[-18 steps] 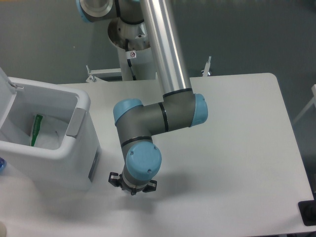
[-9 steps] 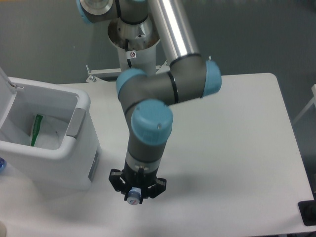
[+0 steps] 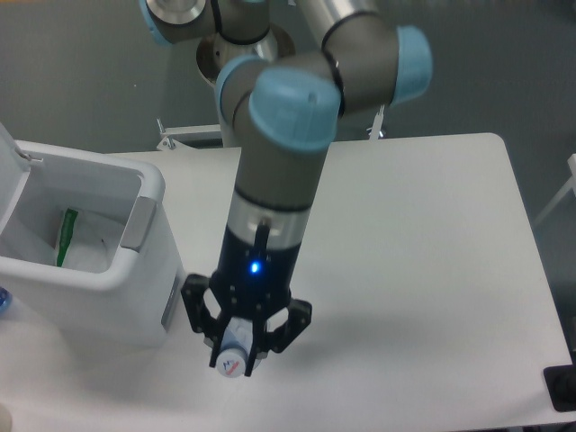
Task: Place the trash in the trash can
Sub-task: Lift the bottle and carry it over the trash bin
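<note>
1. Clear plastic bottle (image 3: pixel 236 353), white cap toward you: clamped between the gripper (image 3: pixel 241 346) fingers, at 5 o'clock from the trash can (image 3: pixel 108 270), above the table (image 3: pixel 423 270)
2. Trash can: lid open, at your 9 o'clock

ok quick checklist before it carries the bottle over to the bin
1. Bottle in gripper: ok, the jaws are closed around it, white cap end showing below.
2. Bottle lifted off the table: ok, it is held well above the table.
3. Trash can lid open: ok, the lid stands up at the far left and the inside shows.
4. Room inside the bin: ok, only a white bag with a green item lies low inside.
5. Path to the bin: ok, nothing stands between gripper and bin.
</note>
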`<state>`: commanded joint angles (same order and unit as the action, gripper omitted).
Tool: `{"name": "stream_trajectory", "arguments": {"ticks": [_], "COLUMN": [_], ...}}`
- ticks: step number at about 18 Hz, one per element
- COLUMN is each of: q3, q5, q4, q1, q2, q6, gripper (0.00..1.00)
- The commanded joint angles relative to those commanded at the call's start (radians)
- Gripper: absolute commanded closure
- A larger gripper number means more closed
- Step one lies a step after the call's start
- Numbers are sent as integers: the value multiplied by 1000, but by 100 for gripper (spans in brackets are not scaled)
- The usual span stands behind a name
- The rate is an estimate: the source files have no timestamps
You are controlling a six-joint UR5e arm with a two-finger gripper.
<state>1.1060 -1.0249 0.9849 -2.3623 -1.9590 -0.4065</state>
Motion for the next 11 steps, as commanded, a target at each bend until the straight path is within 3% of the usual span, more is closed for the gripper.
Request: {"name": "stream_trajectory", "arguments": {"ticks": [7,11], "q3": [0,0], "q5": [69,109], "q4": [-28,-28], "q1": [17,70], "q2": [69,110], "q6": [20,49], "gripper": [100,100]}}
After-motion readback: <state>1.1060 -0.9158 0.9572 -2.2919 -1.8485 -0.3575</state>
